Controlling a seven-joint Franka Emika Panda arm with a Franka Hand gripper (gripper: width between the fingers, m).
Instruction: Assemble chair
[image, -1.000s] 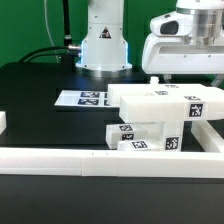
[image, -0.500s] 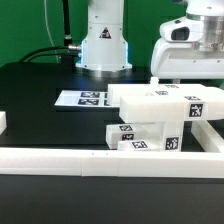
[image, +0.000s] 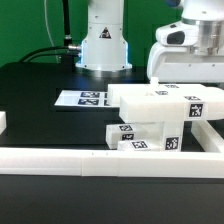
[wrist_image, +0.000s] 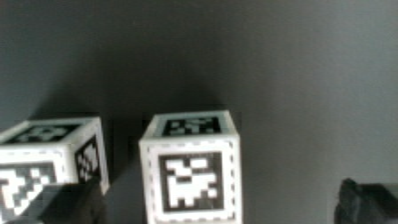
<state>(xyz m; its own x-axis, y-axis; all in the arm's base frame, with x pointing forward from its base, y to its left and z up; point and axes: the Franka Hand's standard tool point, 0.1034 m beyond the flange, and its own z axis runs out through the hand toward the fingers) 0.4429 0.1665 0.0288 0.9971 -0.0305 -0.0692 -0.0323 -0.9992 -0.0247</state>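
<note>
Jaws of the gripper stand wide and empty above the chair parts piled by the rail (exterior view's right); best to centre over one post, drop straight, then close.

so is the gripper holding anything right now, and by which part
Nothing is held. The gripper is open, its fingers wide apart and clear of the tagged white chair post seen between them in the wrist view.
</note>
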